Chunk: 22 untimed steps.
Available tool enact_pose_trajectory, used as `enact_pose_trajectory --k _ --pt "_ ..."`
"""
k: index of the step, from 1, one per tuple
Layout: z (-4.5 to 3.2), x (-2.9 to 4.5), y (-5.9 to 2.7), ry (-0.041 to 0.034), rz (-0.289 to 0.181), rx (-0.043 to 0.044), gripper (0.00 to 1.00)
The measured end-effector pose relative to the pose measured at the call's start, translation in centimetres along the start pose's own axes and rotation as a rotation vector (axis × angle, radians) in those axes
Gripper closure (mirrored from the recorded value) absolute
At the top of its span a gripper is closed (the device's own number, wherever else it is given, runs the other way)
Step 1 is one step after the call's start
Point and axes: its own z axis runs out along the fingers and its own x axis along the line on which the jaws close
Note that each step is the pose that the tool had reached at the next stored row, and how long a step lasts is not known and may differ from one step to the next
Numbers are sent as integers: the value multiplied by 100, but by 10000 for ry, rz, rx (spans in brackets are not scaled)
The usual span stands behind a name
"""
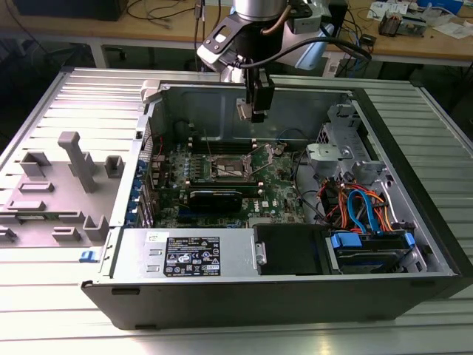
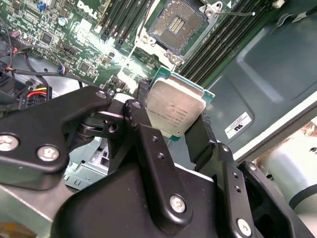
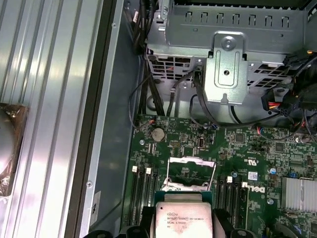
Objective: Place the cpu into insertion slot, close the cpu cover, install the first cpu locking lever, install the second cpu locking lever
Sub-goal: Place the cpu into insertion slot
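Jaws: clamped on flat silvery square cpu (image 2: 174, 111) | insertion slot (image 2: 177, 23) dark-centred, uncovered

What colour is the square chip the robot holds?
The cpu is silvery grey with a green edge, clearest in the second wrist view.

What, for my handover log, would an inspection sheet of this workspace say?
Surface: ribbed metal table carries the open computer case.
Job's things: cpu held above the motherboard; insertion slot bare; cpu cover looks raised.
Clutter: grey plastic fixture on the table, at the exterior view's left of the case.
Claw: claw shut on the cpu.
Cables: orange and blue cables bundled at the case's exterior-view right end.
Surroundings: workbench behind, with wires on it.
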Motion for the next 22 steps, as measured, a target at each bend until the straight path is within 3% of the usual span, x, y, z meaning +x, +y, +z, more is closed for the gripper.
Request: enact_pose_trajectory --k 22 --pt "8 4 -39 -24 300 -5 46"
